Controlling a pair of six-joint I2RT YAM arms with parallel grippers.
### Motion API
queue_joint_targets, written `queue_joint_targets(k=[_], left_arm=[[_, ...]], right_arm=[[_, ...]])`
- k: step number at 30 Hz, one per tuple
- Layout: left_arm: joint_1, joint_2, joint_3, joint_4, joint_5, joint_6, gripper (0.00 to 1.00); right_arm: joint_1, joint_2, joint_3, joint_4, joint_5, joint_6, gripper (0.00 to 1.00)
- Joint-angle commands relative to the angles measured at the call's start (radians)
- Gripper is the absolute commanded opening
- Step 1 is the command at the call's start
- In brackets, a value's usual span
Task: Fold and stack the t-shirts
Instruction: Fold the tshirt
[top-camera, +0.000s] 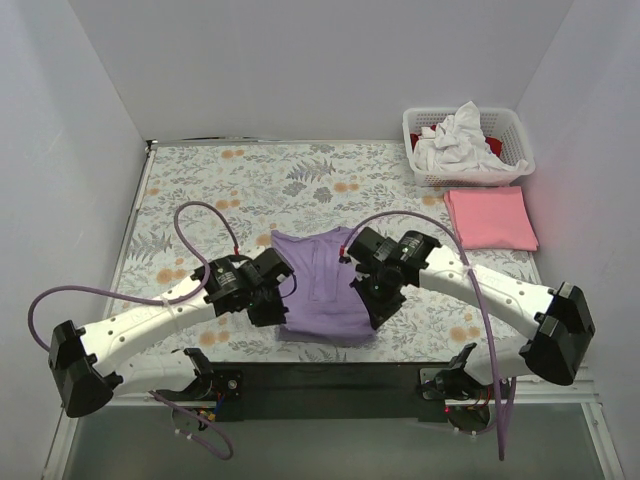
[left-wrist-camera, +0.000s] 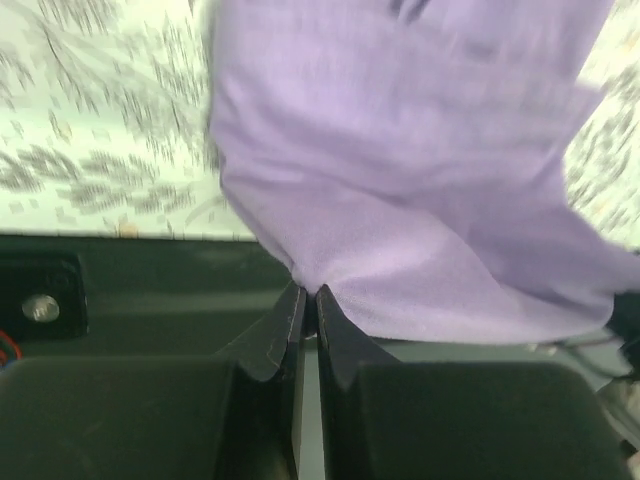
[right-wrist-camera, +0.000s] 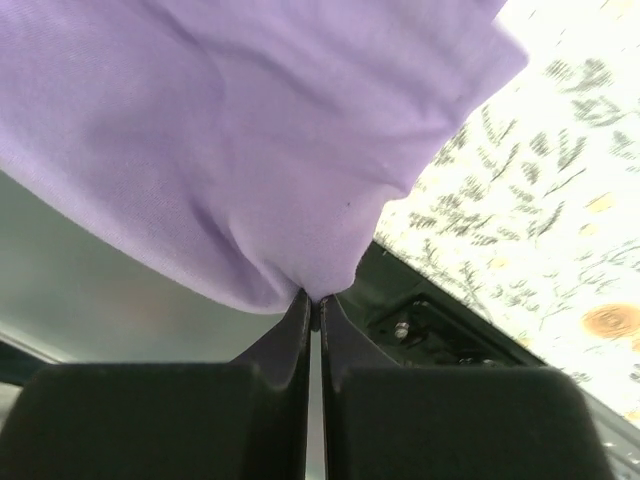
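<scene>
Lavender t-shirt lies at the near middle of the counter, between my two arms, on the floral cloth that covers the surface. Its near edge stops just short of the black strip where the arms are bolted.

My left tool is closed on that near edge at the shirt's left corner. The dark fingers are pressed almost together, and only a thin pinch of fabric is caught at their tips. My right tool is closed the same way on the right corner, and the cloth gathers into a small point where it enters the tips. From both pinches the soft, matte cotton spreads out in loose folds and shallow creases. The left wrist view is blurred.

Well off to the right, a pink t-shirt lies flat on the counter as a neat folded rectangle. Just behind it stands a white plastic lattice basket. A crumpled white t-shirt is heaped inside, and a red t-shirt shows beneath it.
</scene>
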Motion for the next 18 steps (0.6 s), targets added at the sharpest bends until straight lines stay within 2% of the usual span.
queue_joint_targets(k=[1,3,9,18], left_arm=[[0.107,0.020,0.055,0.051,-0.053,0.132,0.00],[0.161,0.048,0.072,0.085,-0.056,0.163,0.00],[0.225,0.072,0.127,0.165,-0.036,0.252,0.00],[0.325,0.112,0.193,0.239,-0.035,0.346,0.00]], right_arm=[[-0.052,0.038,0.101,-0.050,0.034,-0.086,0.01],[-0.078,0.070,0.160,-0.050,0.035,-0.112,0.01],[-0.135,0.127,0.298,-0.053,0.028,-0.164,0.01],[-0.230,0.194,0.410,-0.053,0.019,-0.228,0.01]])
